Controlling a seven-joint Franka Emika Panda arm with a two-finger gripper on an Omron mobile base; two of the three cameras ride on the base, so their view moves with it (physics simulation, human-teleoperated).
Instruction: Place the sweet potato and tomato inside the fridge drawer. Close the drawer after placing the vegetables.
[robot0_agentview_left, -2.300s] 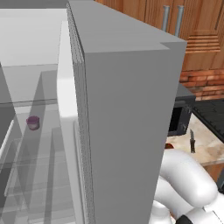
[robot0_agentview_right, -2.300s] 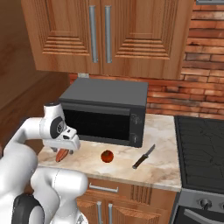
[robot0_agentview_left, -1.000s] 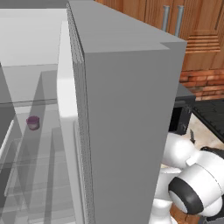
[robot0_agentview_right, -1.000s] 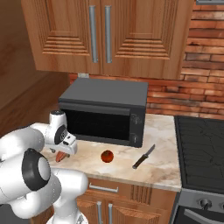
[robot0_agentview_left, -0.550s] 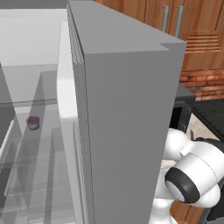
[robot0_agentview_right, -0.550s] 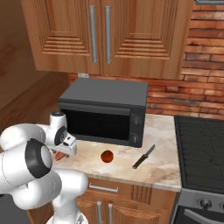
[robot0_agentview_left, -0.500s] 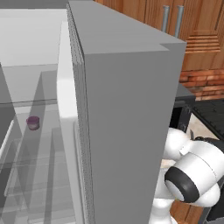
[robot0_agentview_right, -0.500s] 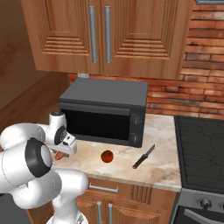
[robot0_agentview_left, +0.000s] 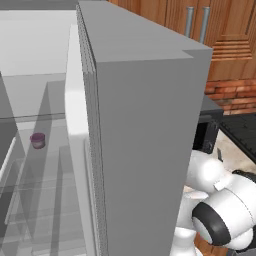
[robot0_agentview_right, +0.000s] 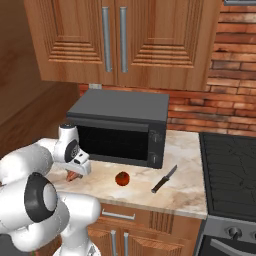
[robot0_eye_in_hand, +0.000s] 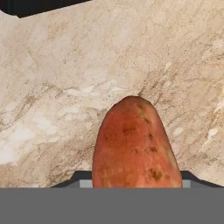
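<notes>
- The gripper (robot0_agentview_right: 75, 175) is down at the marble counter (robot0_agentview_right: 185, 185) in front of the black microwave (robot0_agentview_right: 120, 127), its jaws clenched on the sweet potato (robot0_eye_in_hand: 135, 144).
- In the hand view the sweet potato lies long and orange-brown on the veined stone, dark finger tips (robot0_eye_in_hand: 78, 178) at either side of its near end.
- From the right base view only a sliver of the sweet potato shows under the white hand, just beside the microwave's front.
- The tomato (robot0_agentview_right: 122, 178) sits on the counter to the right of the gripper, apart from it.
- A dark-handled knife (robot0_agentview_right: 164, 180) lies further right, near the stove (robot0_agentview_right: 232, 175).
- In the left base view the fridge stands open, with a small purple cup (robot0_agentview_left: 37, 140) on a glass shelf (robot0_agentview_left: 30, 150).
</notes>
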